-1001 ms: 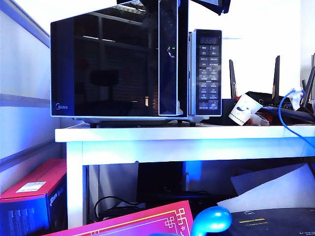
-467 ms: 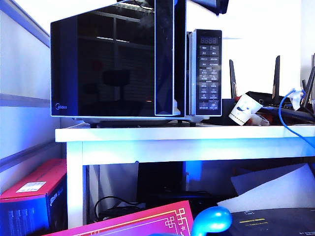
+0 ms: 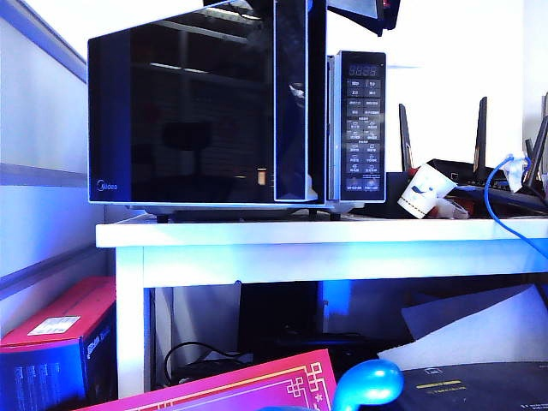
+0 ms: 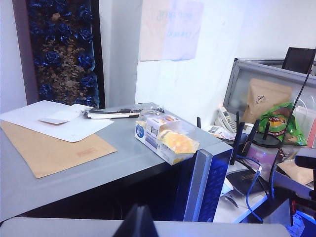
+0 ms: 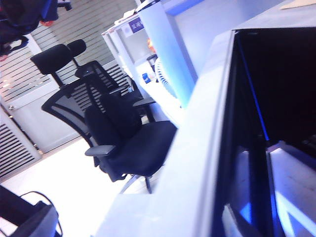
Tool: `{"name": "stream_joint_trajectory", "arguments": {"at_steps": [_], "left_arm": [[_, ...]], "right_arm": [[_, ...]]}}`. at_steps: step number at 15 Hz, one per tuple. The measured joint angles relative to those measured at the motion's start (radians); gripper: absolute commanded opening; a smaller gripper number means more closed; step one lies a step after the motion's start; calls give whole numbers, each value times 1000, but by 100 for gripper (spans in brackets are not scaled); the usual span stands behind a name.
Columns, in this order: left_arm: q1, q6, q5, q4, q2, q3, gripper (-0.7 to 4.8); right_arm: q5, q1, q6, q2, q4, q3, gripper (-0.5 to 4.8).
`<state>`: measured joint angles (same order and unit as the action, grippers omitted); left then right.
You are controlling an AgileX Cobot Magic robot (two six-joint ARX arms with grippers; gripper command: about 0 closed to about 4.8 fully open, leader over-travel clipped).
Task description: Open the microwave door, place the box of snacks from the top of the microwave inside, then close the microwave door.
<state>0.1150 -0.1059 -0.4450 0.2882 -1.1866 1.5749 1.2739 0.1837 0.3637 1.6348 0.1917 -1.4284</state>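
Note:
The microwave (image 3: 362,124) stands on a white table. Its black glass door (image 3: 188,111) hangs ajar, the handle edge swung out left of the button panel. The box of snacks (image 4: 165,138), clear plastic with yellow and white contents, sits on the microwave's grey top (image 4: 123,163) near the front corner. My left gripper (image 4: 138,222) hovers in front of and above the door's top edge, shut and empty, well short of the box. My right gripper (image 3: 364,13) is above the panel, open. The door's pale edge (image 5: 187,163) runs between its spread fingers (image 5: 29,219), and the dark cavity (image 5: 281,74) is beyond.
White papers (image 4: 54,121), a brown envelope (image 4: 54,153) and pens (image 4: 111,114) lie on the microwave top behind the box. A black router (image 3: 479,171), a tipped paper cup (image 3: 424,190) and a blue cable (image 3: 492,193) crowd the table right of the microwave. Office chairs (image 5: 113,128) stand in front.
The door's free edge wobbled slightly left and back and stays ajar. The right arm's dark end above the panel has dipped a little. The left arm has not moved.

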Motion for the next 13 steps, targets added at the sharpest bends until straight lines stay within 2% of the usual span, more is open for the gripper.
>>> {"name": "stream_joint_trajectory", "arguments": {"at_steps": [7, 13], "left_arm": [[0, 0, 0, 1, 0, 0, -5], [0, 0, 0, 2, 0, 0, -5]], "right_arm": [[37, 58, 6, 0, -48, 0, 430], [35, 147, 10, 0, -48, 0, 429]]}}
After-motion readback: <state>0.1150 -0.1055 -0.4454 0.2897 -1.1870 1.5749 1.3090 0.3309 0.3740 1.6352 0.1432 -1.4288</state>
